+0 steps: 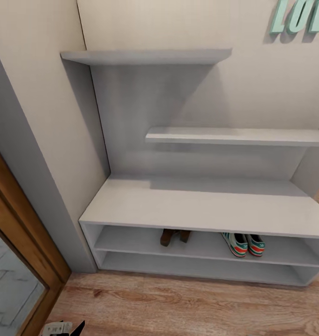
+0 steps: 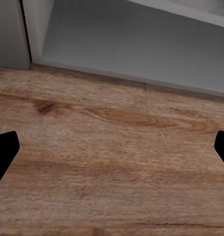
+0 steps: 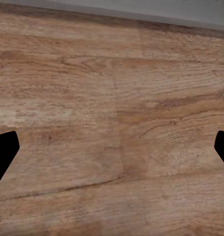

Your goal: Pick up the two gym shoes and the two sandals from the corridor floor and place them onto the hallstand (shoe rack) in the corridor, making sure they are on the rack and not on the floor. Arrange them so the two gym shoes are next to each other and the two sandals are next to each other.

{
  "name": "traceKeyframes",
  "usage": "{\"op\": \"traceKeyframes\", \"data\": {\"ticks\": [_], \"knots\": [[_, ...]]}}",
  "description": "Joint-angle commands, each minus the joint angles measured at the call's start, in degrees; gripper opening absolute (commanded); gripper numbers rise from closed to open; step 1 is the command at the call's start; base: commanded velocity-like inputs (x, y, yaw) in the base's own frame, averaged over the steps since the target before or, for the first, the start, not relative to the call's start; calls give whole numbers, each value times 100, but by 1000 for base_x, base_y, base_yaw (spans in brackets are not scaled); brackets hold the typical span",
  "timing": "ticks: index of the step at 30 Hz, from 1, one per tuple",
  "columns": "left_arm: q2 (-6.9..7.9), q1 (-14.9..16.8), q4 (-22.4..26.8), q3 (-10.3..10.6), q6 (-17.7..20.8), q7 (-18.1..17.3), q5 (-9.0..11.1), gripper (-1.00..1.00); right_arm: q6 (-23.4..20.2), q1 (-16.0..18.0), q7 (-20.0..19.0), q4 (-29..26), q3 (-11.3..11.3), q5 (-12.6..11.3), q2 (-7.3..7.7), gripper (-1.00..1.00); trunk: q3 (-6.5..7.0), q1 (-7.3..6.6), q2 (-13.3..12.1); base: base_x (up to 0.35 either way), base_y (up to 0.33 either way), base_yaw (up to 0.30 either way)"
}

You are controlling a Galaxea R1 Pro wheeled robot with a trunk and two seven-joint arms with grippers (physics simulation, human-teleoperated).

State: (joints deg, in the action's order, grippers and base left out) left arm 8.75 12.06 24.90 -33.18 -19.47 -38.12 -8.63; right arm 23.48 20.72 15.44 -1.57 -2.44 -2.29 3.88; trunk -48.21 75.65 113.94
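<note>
Rack: the grey rack [image 1: 197, 205] stands against the wall before you, a long bench top over two open shelf levels, with two floating shelves [image 1: 145, 57] above it.
Gym shoes: your two gym shoes [image 1: 243, 243] sit side by side, touching, on the upper shelf level towards the rack's right half, heels facing out, green stripes and red-orange heel patches showing.
Sandals: the two sandals [image 1: 174, 236] lie together on the same level, near the rack's middle, well apart from the shoes and to their left; the bench top hides most of them, so you see only brown ends.
Lower level: the bottom shelf level holds nothing that you can see from here.
Floor: wood-grain planks [image 1: 187, 308] run in front of the rack.
Left fingers: in your left wrist view the left gripper [image 2: 112, 147] hangs over the planks near the rack's base, its dark fingers [image 2: 5, 150] spread wide at the picture's edges with nothing between them.
Right fingers: your right gripper [image 3: 112, 147] hangs over bare planks too, fingers [image 3: 5, 150] wide apart and holding nothing.
Door: a wood-framed glass door [image 1: 19, 261] stands to the rack's left.
Wall: teal letters [image 1: 299, 16] hang at upper right.
</note>
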Motion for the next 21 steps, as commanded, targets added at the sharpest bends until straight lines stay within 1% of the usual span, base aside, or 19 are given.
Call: {"op": "traceKeyframes", "data": {"ticks": [1,6,15,21], "knots": [[-2,7,-4,-48,-30,-29,-60,100,16,3,13,5,-27,-24,1,100,-5,-1,2,0,0,0],[9,7,-9,-73,-33,-29,-60,100,16,3,12,2,-28,-25,2,100,-5,-1,2,0,0,0],[3,7,-11,-206,-38,-29,-60,100,16,3,13,6,-27,-26,-1,100,-5,-1,2,0,0,0],[-10,7,-11,-227,-39,-29,-60,100,16,3,12,6,-28,-26,-1,100,-5,-1,2,0,0,0]]}}
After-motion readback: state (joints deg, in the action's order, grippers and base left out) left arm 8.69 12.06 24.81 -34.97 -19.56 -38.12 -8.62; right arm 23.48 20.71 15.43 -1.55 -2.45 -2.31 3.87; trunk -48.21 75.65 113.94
